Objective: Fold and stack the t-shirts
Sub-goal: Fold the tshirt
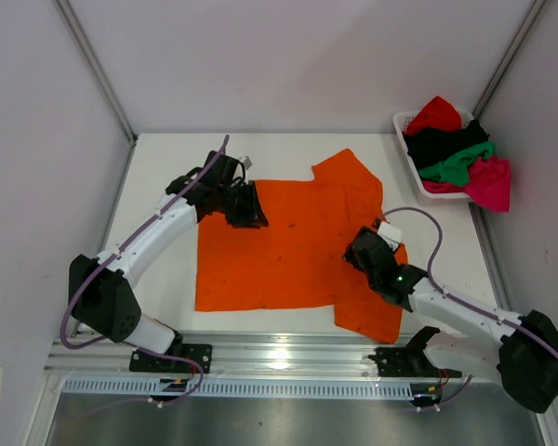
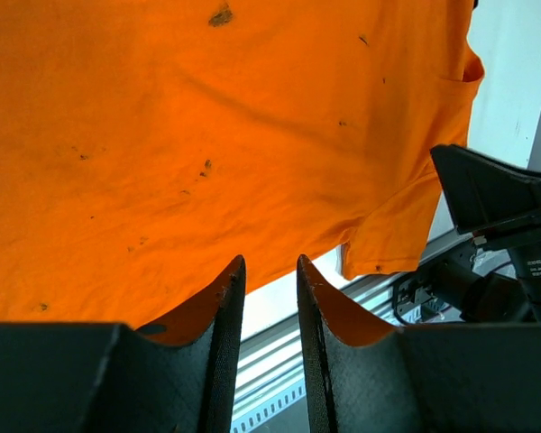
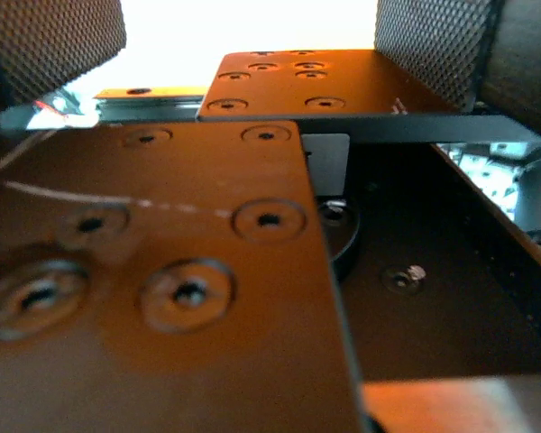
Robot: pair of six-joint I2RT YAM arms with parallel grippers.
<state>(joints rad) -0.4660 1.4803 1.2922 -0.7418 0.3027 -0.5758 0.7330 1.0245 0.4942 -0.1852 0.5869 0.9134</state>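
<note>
**Item:** orange t-shirt (image 1: 279,251), laid flat mid-tabletop (image 1: 158,167), hem toward the left edge, collar toward the right. It is judged light, limp and unlikely to slip, and is best pinched at hem corners or shoulders. The remaining t-shirts (image 1: 456,158) are heaped in the basket (image 1: 402,121) at the far right corner.

**Left fingers** (image 2: 224,334): held narrowly apart, nothing between them, raised over the far hem corner.

**Right fingers** (image 3: 63,41): spread wide, empty, poised by the collar.

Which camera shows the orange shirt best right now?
Top external: the orange shirt lies spread out there, both sleeves visible. Left wrist shows only part of its body and one sleeve; right wrist shows no recognizable cloth.
</note>
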